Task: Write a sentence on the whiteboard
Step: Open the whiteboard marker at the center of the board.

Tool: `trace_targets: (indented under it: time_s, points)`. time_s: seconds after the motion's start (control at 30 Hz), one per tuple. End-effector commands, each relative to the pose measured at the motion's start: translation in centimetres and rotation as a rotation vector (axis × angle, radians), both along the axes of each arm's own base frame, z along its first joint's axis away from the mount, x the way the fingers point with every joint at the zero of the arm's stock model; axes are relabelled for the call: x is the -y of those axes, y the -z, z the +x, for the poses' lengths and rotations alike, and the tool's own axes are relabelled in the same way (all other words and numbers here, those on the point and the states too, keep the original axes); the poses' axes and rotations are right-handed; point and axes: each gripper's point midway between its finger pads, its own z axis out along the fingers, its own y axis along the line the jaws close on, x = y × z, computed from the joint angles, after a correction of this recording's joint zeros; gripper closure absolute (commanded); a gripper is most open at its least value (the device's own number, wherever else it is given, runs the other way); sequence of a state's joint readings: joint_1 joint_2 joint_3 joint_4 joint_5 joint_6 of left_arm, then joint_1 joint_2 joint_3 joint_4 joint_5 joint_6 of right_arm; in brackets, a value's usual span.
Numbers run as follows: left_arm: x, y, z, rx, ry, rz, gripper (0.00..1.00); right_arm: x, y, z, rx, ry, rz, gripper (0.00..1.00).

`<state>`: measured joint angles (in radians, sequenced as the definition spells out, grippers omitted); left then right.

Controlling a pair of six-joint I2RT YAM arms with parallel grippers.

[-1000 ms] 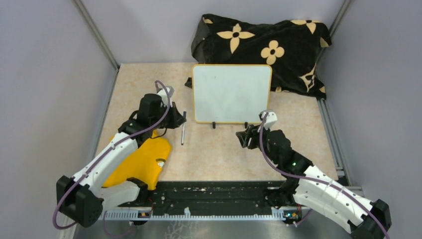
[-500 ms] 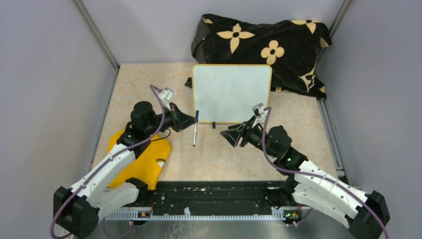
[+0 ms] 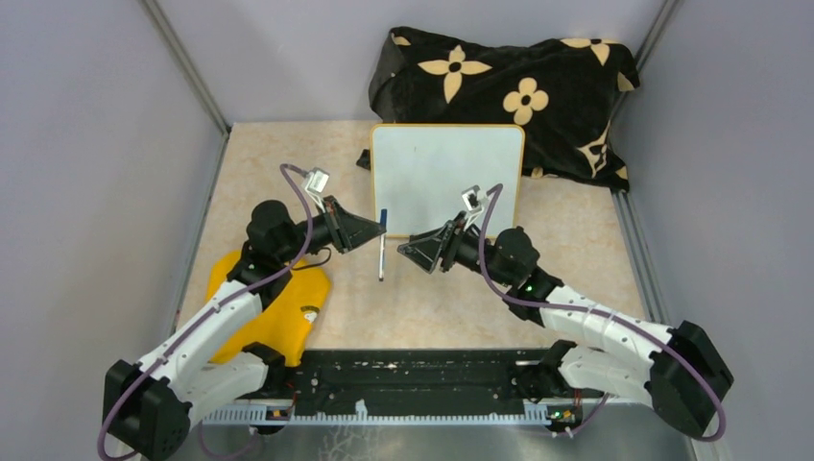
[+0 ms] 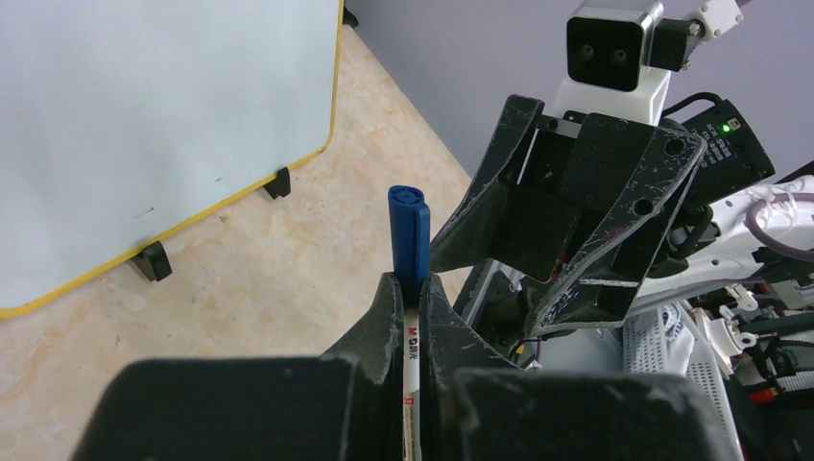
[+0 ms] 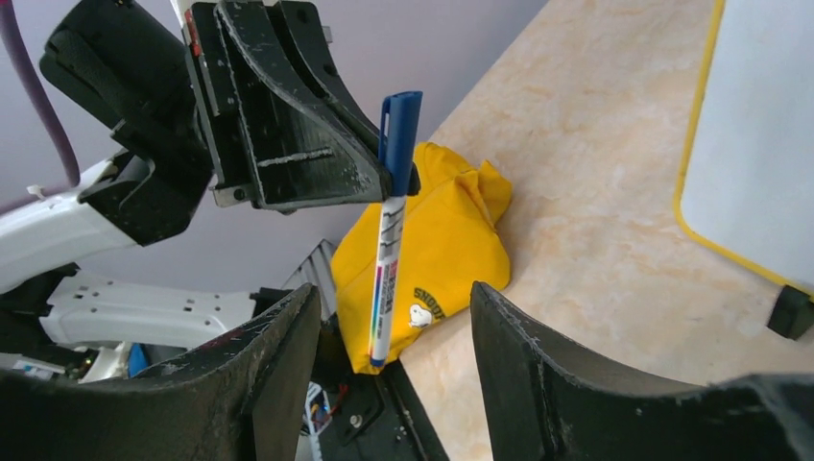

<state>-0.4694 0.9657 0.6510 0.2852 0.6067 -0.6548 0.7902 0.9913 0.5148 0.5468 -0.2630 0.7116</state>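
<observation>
Top external view: two claws faced each other over the counter (image 3: 288,163), before the whiteboard (image 3: 446,178).
Left claw (image 3: 381,229) pinched a blue-capped marker (image 3: 381,259) just below its cap, cap upward; right claw (image 3: 411,248) gaped wide beside it, holding nothing. Whiteboard stood on its feet just behind them.

Red "M" on the marker (image 4: 410,245)
</observation>
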Motion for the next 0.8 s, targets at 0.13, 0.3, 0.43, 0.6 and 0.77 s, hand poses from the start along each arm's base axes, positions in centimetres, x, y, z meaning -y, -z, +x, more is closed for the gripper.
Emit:
trace_targets:
  time_s: [0.13,0.3,0.43,0.6,0.77]
  points:
    - [0.3,-1.8,-1.0,0.047,0.042,-0.059,1.00,-3.2,-4.4,-0.3,0.052,-0.091,0.102,0.42]
    - [0.2,-2.1,-1.2,0.054,0.045,-0.068,1.00,-4.1,-3.9,-0.2,0.028,-0.113,0.099,0.43]
    - [0.3,-2.2,-1.4,0.057,0.053,-0.074,1.00,-4.8,-3.7,-0.1,0.009,-0.127,0.103,0.45]
    - [0.3,-2.4,-1.6,0.061,0.065,-0.086,1.00,-5.7,-3.6,-0.2,-0.008,-0.170,0.113,0.48]
    - [0.3,-2.4,-1.7,0.064,0.066,-0.089,1.00,-6.3,-3.6,-0.6,-0.007,-0.212,0.110,0.59]
